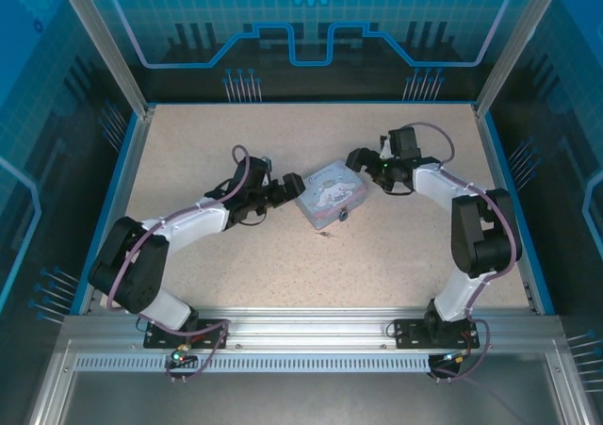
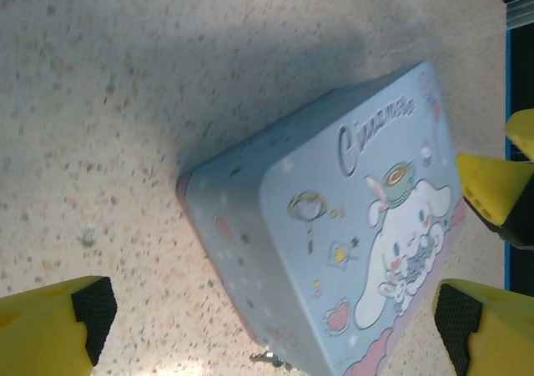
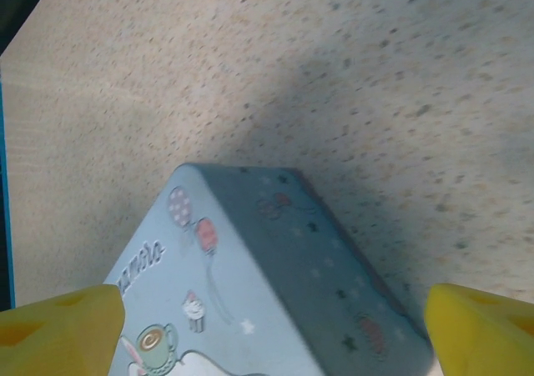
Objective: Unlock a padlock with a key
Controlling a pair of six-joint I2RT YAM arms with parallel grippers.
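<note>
The padlock [image 1: 345, 215] is sitting at the box's [image 1: 325, 187] near edge, key [image 1: 325, 237] on the counter [image 1: 188, 152] beside it — we are flanking the box with left gripper [image 1: 285, 191] and right gripper [image 1: 358, 157] open, risking burying the key.

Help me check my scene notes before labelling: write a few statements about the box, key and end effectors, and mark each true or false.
1. The box sits between the left end effector and the right end effector. True.
2. The left end effector is shut on the box. False: it is open, with a finger on either side of the box.
3. The key lies on the table, nearer the arm bases than the box. True.
4. The right end effector holds the key. False: it is open and empty, at a corner of the box.
5. The box is red. False: it is pale blue, with a cartoon character on its lid.
</note>
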